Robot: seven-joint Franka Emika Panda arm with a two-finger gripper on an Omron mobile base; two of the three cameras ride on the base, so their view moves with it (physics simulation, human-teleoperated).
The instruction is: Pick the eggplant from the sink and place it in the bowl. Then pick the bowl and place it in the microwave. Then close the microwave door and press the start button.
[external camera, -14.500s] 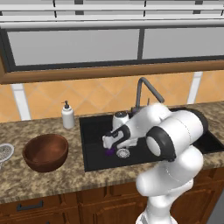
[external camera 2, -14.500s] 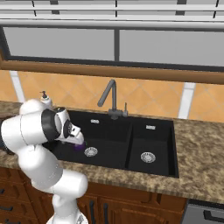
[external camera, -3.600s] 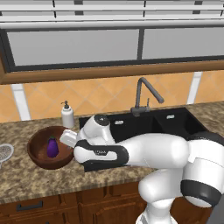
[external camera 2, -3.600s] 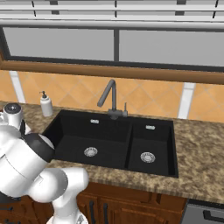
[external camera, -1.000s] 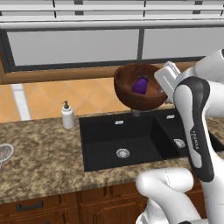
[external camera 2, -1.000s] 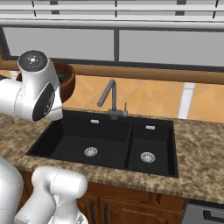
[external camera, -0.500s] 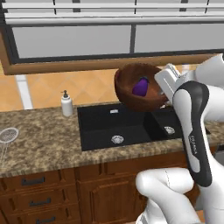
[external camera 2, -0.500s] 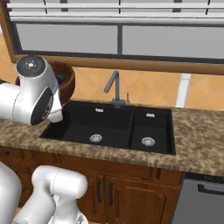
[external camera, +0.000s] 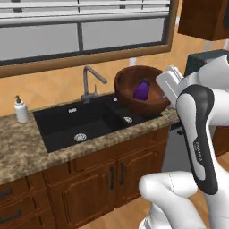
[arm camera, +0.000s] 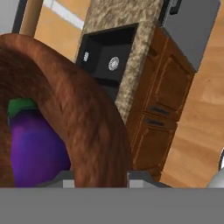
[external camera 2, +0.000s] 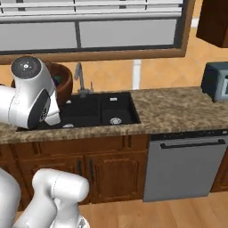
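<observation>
Carrying the bowl (external camera: 136,88) well above the sink (external camera: 89,121), the gripper (external camera: 166,84) is clamped on the bowl's right rim, one finger inside and one outside as far as the hand view suggests. The bowl hangs tipped toward the camera over the sink's right basin, near the curved faucet (external camera: 91,79), and the eggplant (external camera: 142,90) lies against the inner wall on the low side. In the hand view the eggplant (arm camera: 35,146) sits close up, its green cap upward, with the sink (arm camera: 107,57) far below past the rim. The microwave is on the counter to the right, past the sink, so my reading is that the arm is mid-transfer and the bowl has yet to be set inside. The main hazard from this pose is the tilt: a sharp swing or a sudden stop of the base could roll the eggplant over the rim and drop it back into the sink or onto the counter (external camera: 27,150). A one-sided rim grip on a deep wooden bowl also leaves it free to pivot between the pads, and a knock against the faucet would worsen that.
</observation>
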